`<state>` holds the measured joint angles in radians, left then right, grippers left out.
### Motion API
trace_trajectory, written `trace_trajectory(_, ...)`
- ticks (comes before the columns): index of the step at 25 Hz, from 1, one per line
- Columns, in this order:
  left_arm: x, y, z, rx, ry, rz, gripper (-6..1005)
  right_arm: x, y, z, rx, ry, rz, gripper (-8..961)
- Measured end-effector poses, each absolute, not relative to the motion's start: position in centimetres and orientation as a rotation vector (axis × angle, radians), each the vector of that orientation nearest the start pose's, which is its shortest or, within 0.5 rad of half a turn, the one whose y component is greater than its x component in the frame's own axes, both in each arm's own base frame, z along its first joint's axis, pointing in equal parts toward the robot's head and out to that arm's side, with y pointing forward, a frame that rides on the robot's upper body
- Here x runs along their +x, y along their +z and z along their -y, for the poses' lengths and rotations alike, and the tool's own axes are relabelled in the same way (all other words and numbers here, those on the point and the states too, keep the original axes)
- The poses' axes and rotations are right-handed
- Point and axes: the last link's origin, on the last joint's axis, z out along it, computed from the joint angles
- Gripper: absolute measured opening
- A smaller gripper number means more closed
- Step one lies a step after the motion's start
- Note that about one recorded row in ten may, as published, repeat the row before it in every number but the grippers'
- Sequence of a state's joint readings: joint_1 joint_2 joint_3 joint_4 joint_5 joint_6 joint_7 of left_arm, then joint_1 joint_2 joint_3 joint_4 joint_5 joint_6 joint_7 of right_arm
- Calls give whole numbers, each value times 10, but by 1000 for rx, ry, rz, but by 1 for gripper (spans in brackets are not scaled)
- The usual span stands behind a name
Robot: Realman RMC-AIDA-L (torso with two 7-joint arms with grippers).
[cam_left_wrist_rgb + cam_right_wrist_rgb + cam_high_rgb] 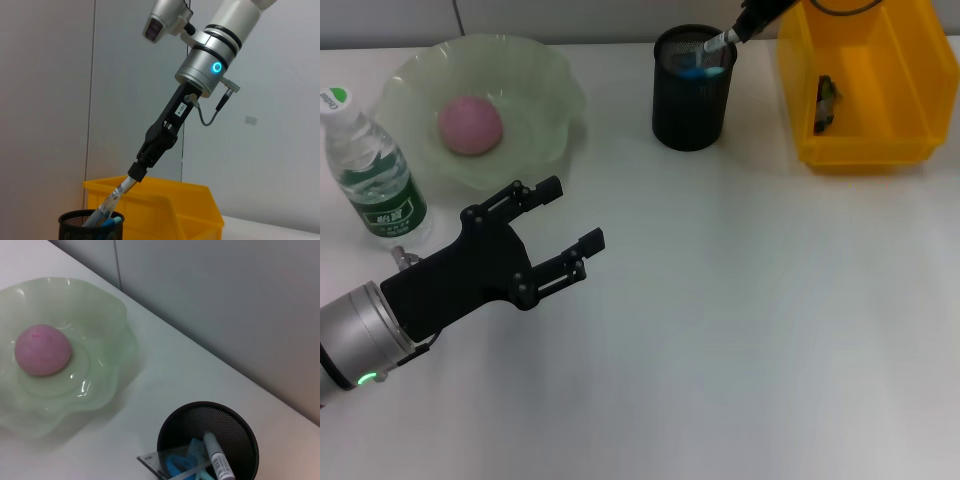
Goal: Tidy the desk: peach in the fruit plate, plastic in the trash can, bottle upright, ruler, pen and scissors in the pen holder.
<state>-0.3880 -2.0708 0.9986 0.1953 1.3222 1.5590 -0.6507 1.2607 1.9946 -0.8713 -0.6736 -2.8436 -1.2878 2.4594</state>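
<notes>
Left gripper [572, 221] near (jaws apart, empty); right gripper [136, 173], tagged "103-4", jaws clamping pen [111, 201] over pen holder [692, 88].

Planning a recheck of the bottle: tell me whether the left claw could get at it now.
Probably yes: the left claw hovers open beside the upright bottle, with nothing between them.

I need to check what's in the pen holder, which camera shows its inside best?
The right wrist view: it looks down into the pen holder, showing a pen, blue handles and a clear ruler. The head view shows less of its inside; the left wrist view only its rim.
</notes>
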Motion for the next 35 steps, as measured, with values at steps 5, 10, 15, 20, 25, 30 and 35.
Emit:
trace_trajectory(5, -283, -45, -266, -2395, -1048, 336, 773, 85, 24, -485, -2471, -324, -822, 196)
trace_trajectory(10, -283, -45, -266, -2396, -1051, 335, 773, 85, 23, -485, -2468, -319, -828, 197)
trace_trajectory(15, -285, -46, -266, -2396, -1041, 343, 773, 83, 24, -486, -2463, -309, -822, 199)
trace_trajectory(20, -286, -46, -265, -2395, -1035, 348, 773, 81, 23, -486, -2458, -296, -814, 306)
trace_trajectory(25, -287, -46, -266, -2391, -1022, 356, 773, 81, 23, -486, -2456, -287, -810, 624)
trace_trajectory(30, -289, -46, -265, -2386, -1016, 363, 773, 82, 23, -486, -2455, -288, -813, 673)
trace_trajectory(35, -290, -46, -265, -2385, -1012, 365, 773, 81, 24, -485, -2452, -268, -806, 693)
